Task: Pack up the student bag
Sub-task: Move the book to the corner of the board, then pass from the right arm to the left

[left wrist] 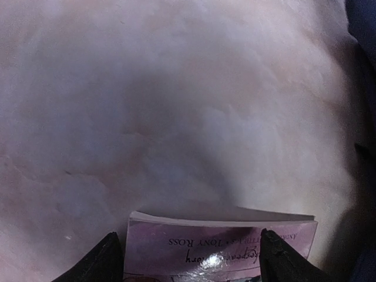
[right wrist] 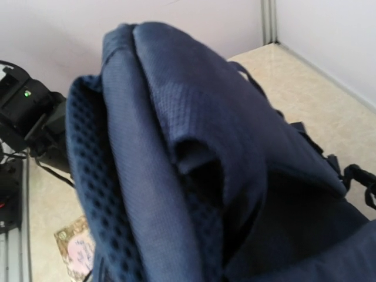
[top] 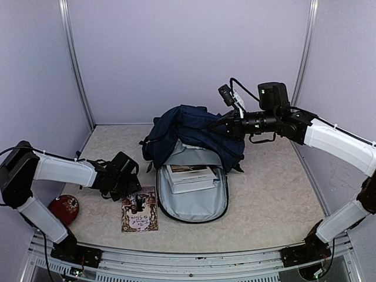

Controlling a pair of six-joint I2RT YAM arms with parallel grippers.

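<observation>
The student bag [top: 191, 138] is navy blue and lies open at mid-table, its light grey lining [top: 194, 205] showing. White books [top: 191, 177] lie inside it. My right gripper [top: 224, 126] is shut on the bag's bunched upper fabric and holds it raised. In the right wrist view the navy fabric [right wrist: 194, 153] fills much of the frame and hides the fingers. A thin brown-bordered picture book [top: 140, 210] lies on the table left of the bag. My left gripper [top: 130, 189] is open low over the book's far edge [left wrist: 220, 247], one fingertip [left wrist: 108, 258] at one side, the other over the cover.
A round red object [top: 63, 208] lies at the left near my left arm. Bag straps and buckles [right wrist: 352, 176] trail on the beige table [top: 276, 188]. Walls enclose the back and sides.
</observation>
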